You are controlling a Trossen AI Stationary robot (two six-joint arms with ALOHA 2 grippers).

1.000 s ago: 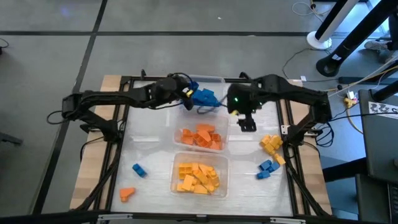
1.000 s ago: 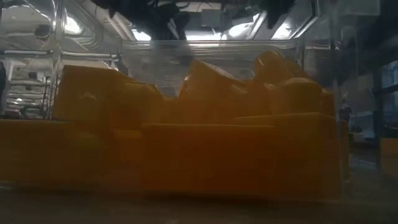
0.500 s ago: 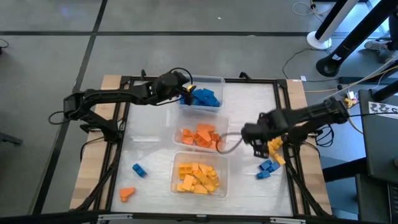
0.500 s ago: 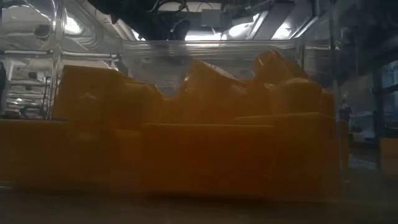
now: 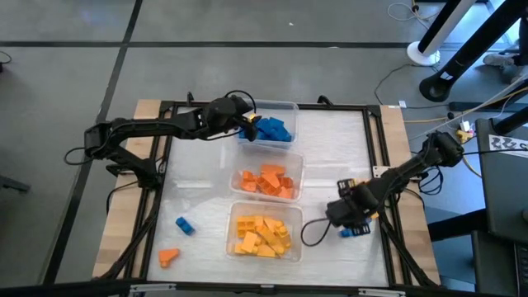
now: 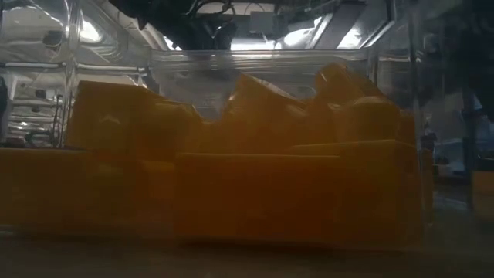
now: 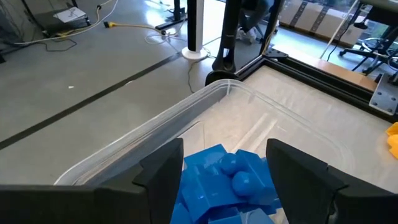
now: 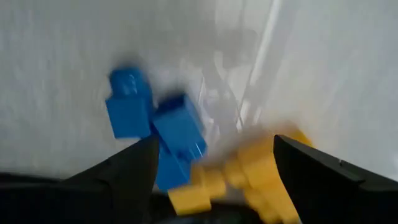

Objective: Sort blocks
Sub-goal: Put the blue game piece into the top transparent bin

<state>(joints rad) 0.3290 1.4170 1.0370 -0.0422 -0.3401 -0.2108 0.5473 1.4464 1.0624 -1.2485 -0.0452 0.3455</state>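
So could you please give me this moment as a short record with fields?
left gripper: open over the blue blocks in the far tub
right gripper: open, low over loose blue and yellow blocks at the table's right
middle tub: orange blocks
near tub: yellow blocks
strays on the left: blue block, orange block

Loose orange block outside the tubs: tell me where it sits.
In the high view the loose orange block lies at the table's front left corner, just below a single blue block and left of the tub of yellow blocks.
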